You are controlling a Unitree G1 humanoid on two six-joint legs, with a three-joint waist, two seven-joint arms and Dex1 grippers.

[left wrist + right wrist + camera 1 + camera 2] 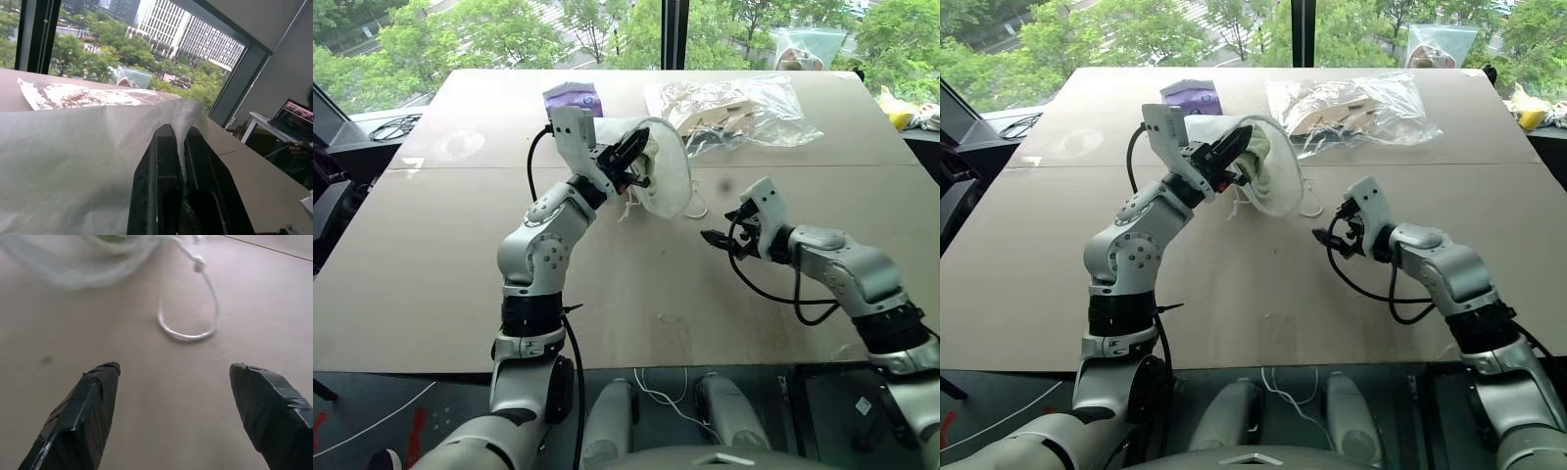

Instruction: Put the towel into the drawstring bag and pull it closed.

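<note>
Left eye view, left to right: left gripper (634, 162), clenched on the fabric of the drawstring bag (668, 176), lifting it above the table (460, 264); towel (1255, 149), green, inside the bag's mouth; cord loop (188, 328) lying on the table; right gripper (720, 235), released, empty, just beside the loop.

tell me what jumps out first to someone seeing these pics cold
The left gripper holds the drawstring bag lifted over the middle of the table, its fingers pinched on the fabric. To its right the right gripper hangs open, low over the table, with a white cord loop lying just ahead of it.
</note>
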